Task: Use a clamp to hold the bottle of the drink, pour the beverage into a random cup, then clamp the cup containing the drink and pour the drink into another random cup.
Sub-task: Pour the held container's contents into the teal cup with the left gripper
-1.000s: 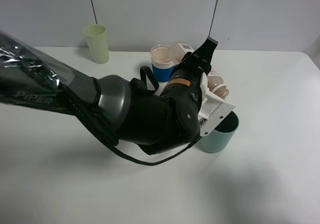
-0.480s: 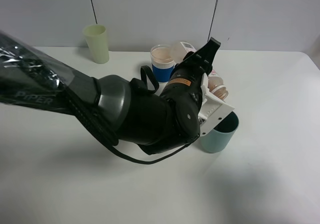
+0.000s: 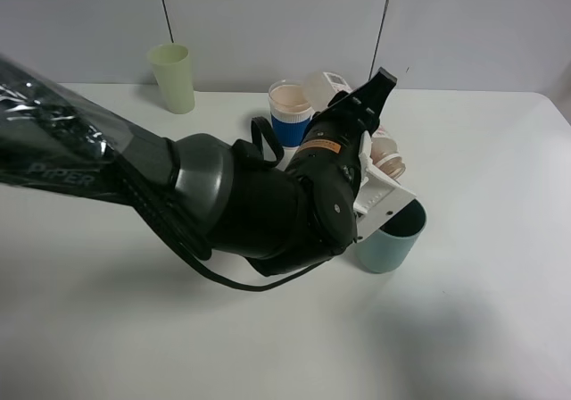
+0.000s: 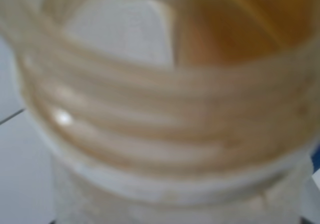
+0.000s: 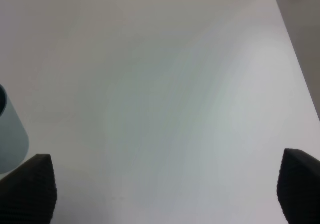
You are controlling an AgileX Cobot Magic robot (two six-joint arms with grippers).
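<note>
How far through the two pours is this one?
Done: the left hand grips the bottle, tipped with its mouth toward the teal cup. In hand: the first pour; brown drink shows in the bottle's neck. Left: lifting the teal cup and pouring into the blue-banded cup. The right hand hangs open.

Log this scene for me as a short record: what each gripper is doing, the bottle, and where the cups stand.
left gripper: shut on the bottle
bottle: tilted, mouth toward the teal cup
right gripper: open, empty, above the table
blue-banded cup: upright, partly hidden by the left arm
pale green tumbler: upright, apart, near the back wall
pour: no stream visible
</note>
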